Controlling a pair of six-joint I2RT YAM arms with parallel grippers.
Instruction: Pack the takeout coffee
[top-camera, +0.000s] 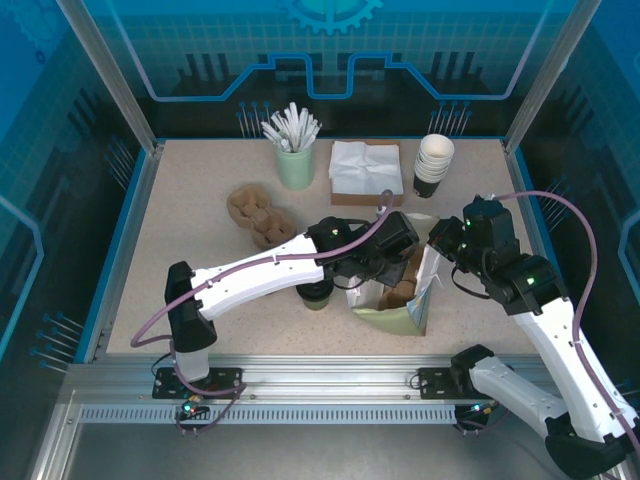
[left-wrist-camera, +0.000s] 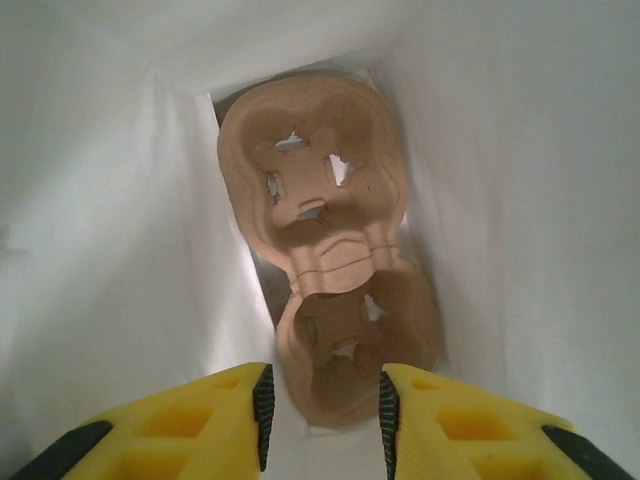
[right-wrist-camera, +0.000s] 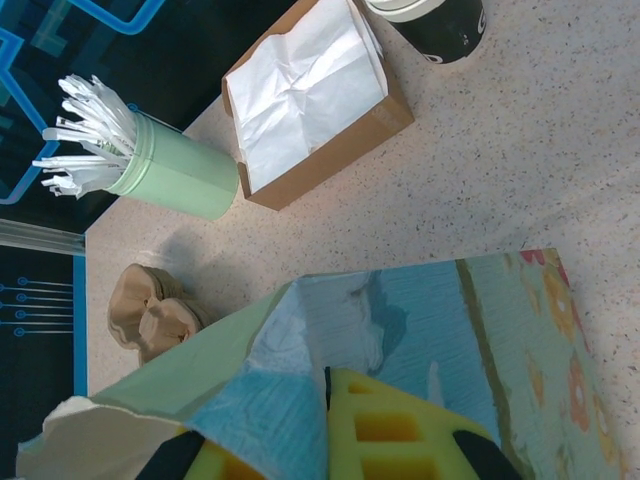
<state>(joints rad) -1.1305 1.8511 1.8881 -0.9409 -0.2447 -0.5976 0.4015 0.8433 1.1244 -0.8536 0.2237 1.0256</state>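
Two grips to mind: hold right gripper (right-wrist-camera: 300, 450) clamped on paper bag (right-wrist-camera: 450, 320) rim; lift left gripper (left-wrist-camera: 322, 405), jaws part-open and empty above cup carrier (left-wrist-camera: 320, 230), straight out; then fetch takeout coffee (top-camera: 318, 294), standing just beside bag.

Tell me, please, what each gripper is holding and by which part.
The right gripper pinches the paper bag by the rim of its mouth. The left gripper, inside the bag, holds nothing.

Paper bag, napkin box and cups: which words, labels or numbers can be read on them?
None can be read.
The paper bag shows only a coloured pattern without letters.
The napkin box is plain brown.
The stack of cups is dark; any print there is too small to tell.
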